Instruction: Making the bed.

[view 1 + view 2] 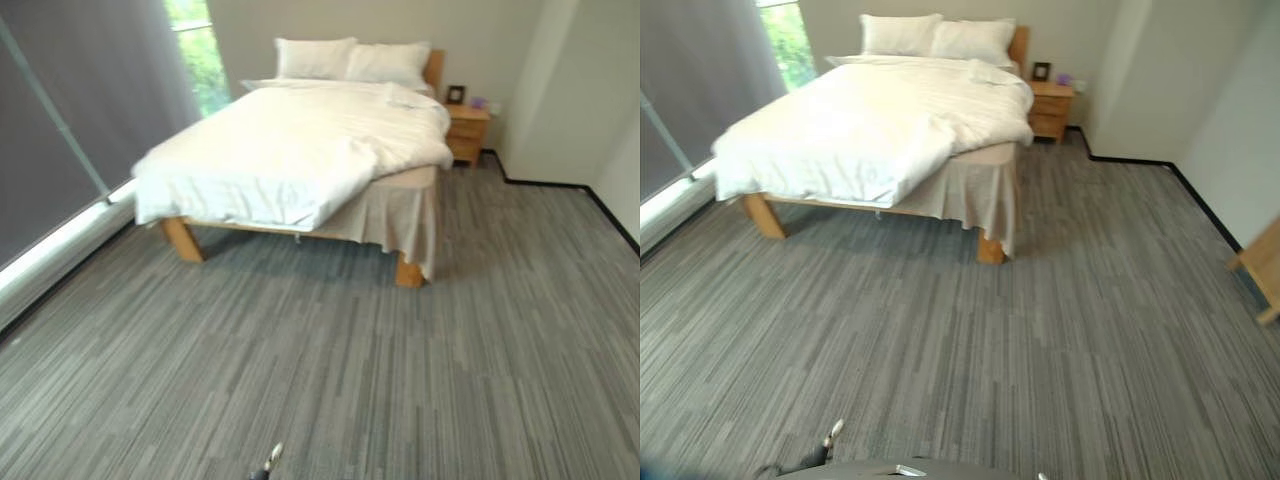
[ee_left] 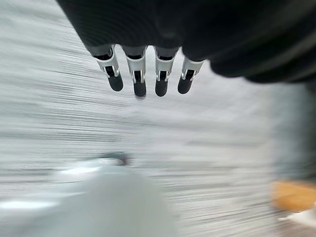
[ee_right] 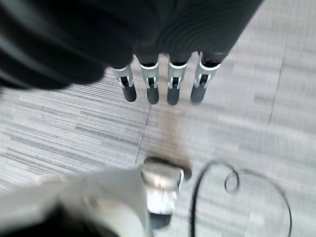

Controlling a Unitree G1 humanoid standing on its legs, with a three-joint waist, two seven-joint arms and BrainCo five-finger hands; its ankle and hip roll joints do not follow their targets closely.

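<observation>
Left eye view: the bed (image 1: 300, 160) stands well apart from the robot, across a stretch of grey striped carpet (image 1: 330, 380). A white duvet (image 1: 290, 145) lies over it, rumpled, with its near edge hanging over the foot of the bed on the window side. At the other near corner the duvet is pulled back, and a beige bed skirt (image 1: 400, 215) shows below the mattress. Two white pillows (image 1: 350, 60) lean against the wooden headboard (image 1: 434, 70), which they mostly hide. Beside the head of the bed, on the side away from the window, is a wooden nightstand (image 1: 466, 132) with a small dark picture frame (image 1: 456, 94) on top; what the frame holds is too small to read. A grey curtain (image 1: 70, 120) hangs on the window side of the bed.

Right eye view: same scene. A piece of light wooden furniture (image 1: 1265, 270), cut off at the frame edge, stands far from the bed on the nightstand side; it cannot be identified.

Left wrist view: the left hand (image 2: 143, 74) hangs over bare carpet, fingers straight and slightly spread, holding nothing. The bed is nowhere near the fingers. The picture is smeared, and an orange-brown blur (image 2: 294, 195) at the edge cannot be made out.

Right wrist view: the right hand (image 3: 163, 81) likewise hangs above the carpet, fingers straight, side by side, empty.

No legible writing appears anywhere.
</observation>
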